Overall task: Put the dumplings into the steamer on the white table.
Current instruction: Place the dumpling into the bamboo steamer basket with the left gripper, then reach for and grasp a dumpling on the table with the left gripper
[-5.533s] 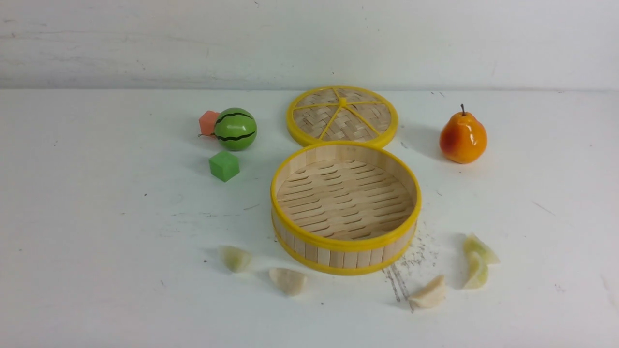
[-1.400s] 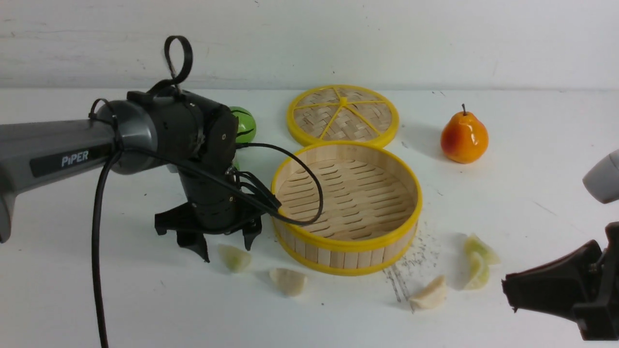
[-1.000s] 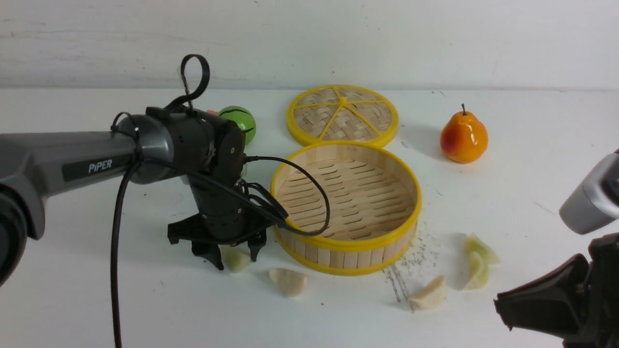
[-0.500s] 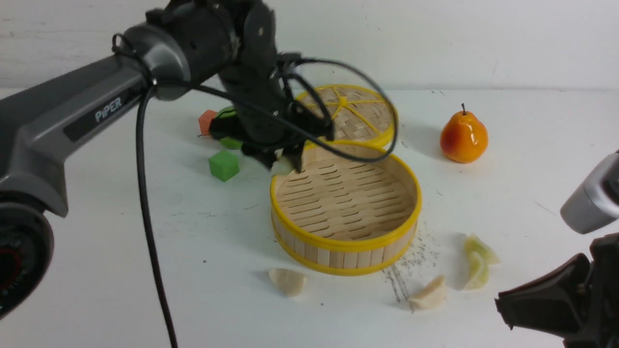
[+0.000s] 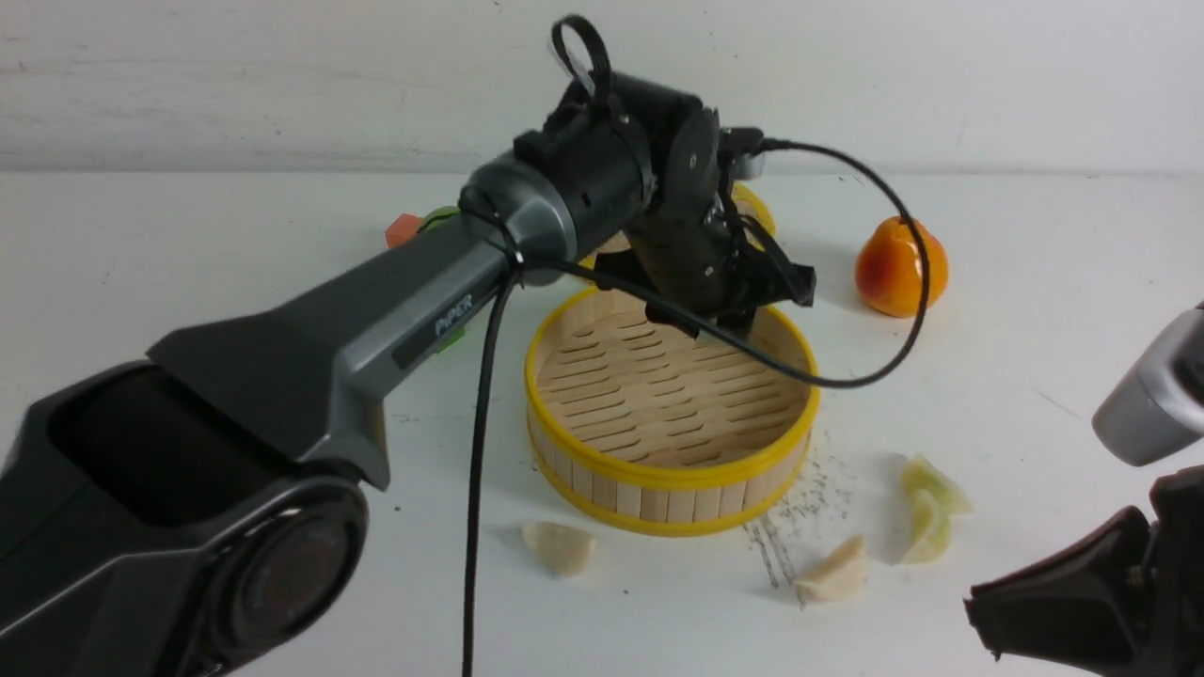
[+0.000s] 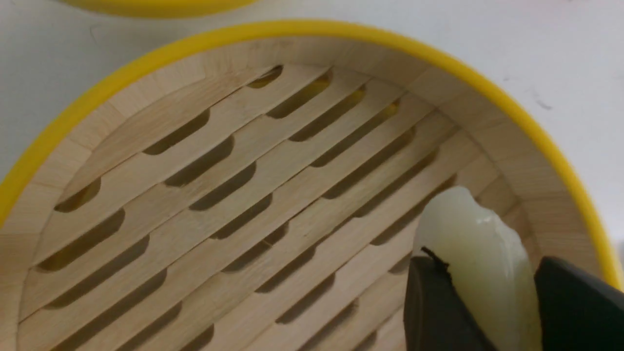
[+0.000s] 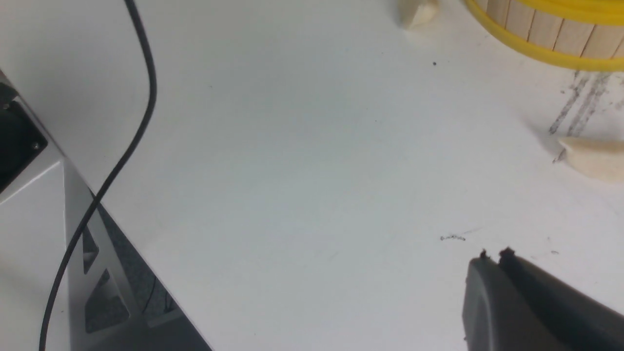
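The left gripper has swung from the steamer's left rim to above its far half. Its jaws are clamped on one dumpling, whose long axis runs out along the fingers toward the slatted floor just below. Four other dumplings lie outside on the white table.

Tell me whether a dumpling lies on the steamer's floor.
No: the steamer's slatted floor shows bare, and the one dumpling above it is pinched in the left gripper.
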